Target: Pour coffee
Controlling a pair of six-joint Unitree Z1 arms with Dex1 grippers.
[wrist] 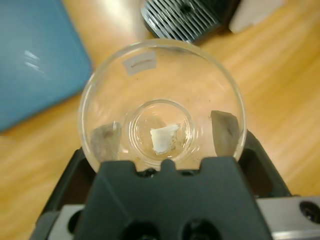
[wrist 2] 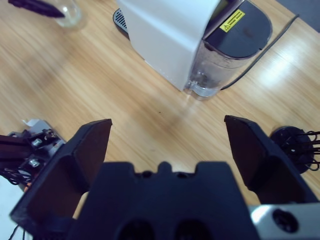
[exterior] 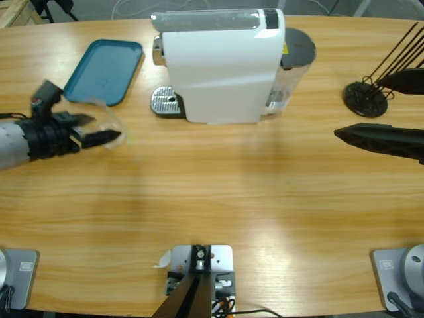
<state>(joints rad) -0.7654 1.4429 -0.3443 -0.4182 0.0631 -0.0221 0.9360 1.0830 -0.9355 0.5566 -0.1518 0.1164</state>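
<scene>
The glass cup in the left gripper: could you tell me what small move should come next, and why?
Probably carry the glass cup right, toward the drip tray of the coffee machine. The left gripper is shut on the cup, which appears empty, left of the machine beside the blue tray.

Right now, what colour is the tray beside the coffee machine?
Teal blue; the tray shows best in the high view.

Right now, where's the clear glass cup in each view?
High view: glass cup at far left, held in the left end effector, just below the blue tray.
Left wrist view: centre, seen from above between the jaws.
Right wrist view: top-left corner.
Shared landmark: white coffee machine; its drip grate shows in all three.
</scene>
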